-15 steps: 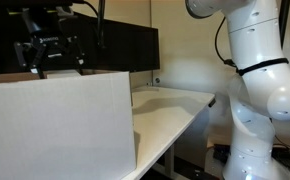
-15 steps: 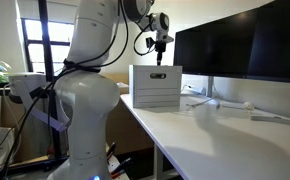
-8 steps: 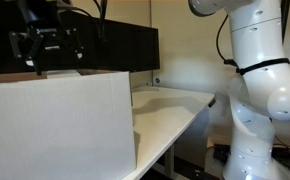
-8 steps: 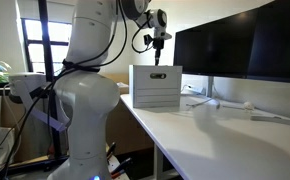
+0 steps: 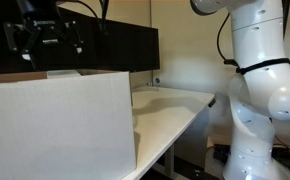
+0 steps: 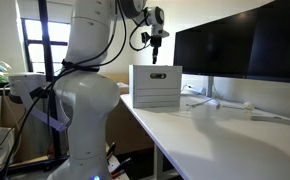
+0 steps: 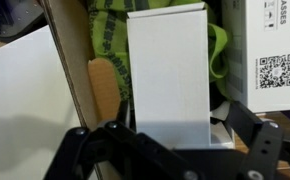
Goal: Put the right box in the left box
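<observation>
The right box lies inside the left box, just beside its brown wall and straight below the hand. Its long axis crosses the line between the spread, empty fingers. In an exterior view the hand now stands higher above the left box than a second ago.

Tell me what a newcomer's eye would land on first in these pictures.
The large white carton fills the near left of an exterior view. The open gripper hangs above it, and the bulky white robot arm stands at the right. In the wrist view, the small white box lies inside the carton on green material.
</observation>
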`<state>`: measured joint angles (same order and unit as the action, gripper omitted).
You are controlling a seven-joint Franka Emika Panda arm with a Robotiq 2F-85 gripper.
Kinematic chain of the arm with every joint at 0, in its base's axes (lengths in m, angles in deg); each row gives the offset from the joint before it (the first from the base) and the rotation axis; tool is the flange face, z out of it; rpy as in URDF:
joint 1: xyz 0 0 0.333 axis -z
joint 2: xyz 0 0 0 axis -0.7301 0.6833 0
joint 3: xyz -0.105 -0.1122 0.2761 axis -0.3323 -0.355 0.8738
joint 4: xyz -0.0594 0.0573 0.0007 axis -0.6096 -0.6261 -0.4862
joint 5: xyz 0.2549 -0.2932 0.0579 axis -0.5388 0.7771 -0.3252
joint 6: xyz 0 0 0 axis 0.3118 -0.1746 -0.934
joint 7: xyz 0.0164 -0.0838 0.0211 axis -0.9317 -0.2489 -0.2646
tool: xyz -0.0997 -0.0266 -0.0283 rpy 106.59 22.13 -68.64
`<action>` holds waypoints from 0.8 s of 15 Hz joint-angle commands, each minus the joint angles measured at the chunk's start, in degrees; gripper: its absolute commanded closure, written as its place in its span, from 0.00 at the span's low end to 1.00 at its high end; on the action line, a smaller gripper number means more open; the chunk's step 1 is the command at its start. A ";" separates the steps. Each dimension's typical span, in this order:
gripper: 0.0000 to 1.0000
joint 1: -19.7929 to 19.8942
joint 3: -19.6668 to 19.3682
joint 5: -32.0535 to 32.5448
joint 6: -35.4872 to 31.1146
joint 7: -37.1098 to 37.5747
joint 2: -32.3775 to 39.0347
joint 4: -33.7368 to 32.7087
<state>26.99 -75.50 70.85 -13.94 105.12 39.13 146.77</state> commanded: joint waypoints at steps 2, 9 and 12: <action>0.00 -0.33 0.38 0.73 1.90 -1.52 -1.18 -0.47; 0.00 -0.57 0.64 1.59 -0.70 -2.83 -3.90 1.34; 0.00 -0.46 0.78 0.42 0.38 -1.21 -1.90 -1.32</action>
<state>26.39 -74.95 71.19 -13.86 103.86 37.01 145.91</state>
